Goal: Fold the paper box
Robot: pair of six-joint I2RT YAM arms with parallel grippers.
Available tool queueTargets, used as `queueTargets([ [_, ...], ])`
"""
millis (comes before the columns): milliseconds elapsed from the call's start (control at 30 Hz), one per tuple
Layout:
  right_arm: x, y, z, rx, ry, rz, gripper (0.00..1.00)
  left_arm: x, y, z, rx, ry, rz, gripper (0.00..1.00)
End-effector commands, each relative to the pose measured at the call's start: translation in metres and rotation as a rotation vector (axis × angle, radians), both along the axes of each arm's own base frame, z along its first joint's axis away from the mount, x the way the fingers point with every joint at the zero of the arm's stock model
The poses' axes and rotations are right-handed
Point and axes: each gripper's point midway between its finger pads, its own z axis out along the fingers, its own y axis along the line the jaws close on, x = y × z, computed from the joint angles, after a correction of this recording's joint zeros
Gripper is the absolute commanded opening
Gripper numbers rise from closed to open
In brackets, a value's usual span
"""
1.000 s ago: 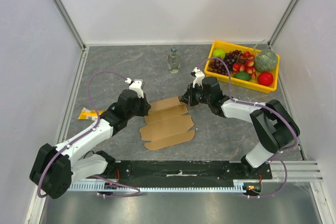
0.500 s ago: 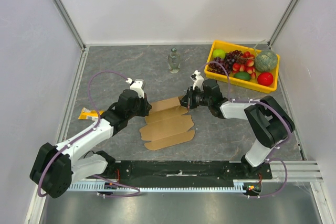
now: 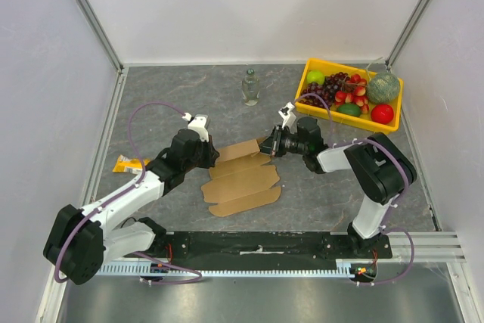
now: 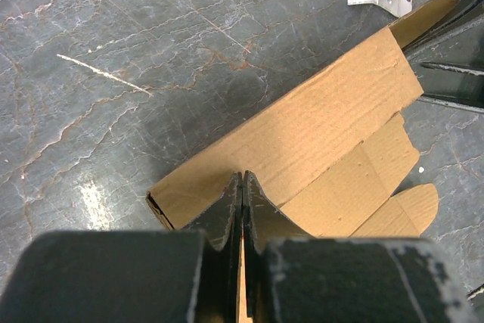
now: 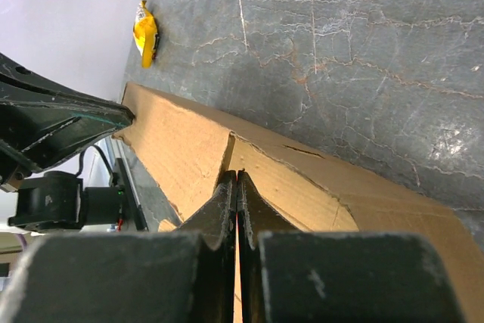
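The paper box (image 3: 242,183) is a flat brown cardboard cut-out lying mid-table, with its far flap (image 3: 243,150) tilted up. My left gripper (image 3: 211,158) is shut at that flap's left end. In the left wrist view a sliver of cardboard shows between the shut fingers (image 4: 242,179), with the flap (image 4: 325,134) stretching away to the right. At the flap's right end, my right gripper (image 3: 266,146) is shut too. The right wrist view shows its tips (image 5: 237,175) pinched on the cardboard (image 5: 181,149).
A yellow tray (image 3: 311,72) of fruit stands at the back right. A clear glass bottle (image 3: 250,87) stands behind the box. A yellow packet (image 3: 128,163) lies at the left, beside my left arm. White walls close in the table.
My right arm has swung its elbow back and turned its wrist, and the gripper has shifted slightly. The far flap stands a little steeper. My left arm has barely moved.
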Motion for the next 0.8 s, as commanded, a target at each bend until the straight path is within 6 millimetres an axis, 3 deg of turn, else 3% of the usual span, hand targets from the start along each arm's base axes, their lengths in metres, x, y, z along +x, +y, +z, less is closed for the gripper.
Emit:
queueTargets([
  [0,0.000,0.006,0.020,0.111,-0.030,0.032,0.00,-0.002,-0.005,-0.003,-0.021,0.018,-0.001,0.02],
  [367,0.020,-0.033,-0.018,-0.256,-0.106,-0.072,0.00,-0.002,-0.006,-0.001,-0.026,0.018,0.003,0.02],
  [767,0.025,-0.061,-0.043,-0.437,-0.111,-0.129,0.00,0.000,-0.006,-0.003,-0.027,0.021,0.010,0.02],
])
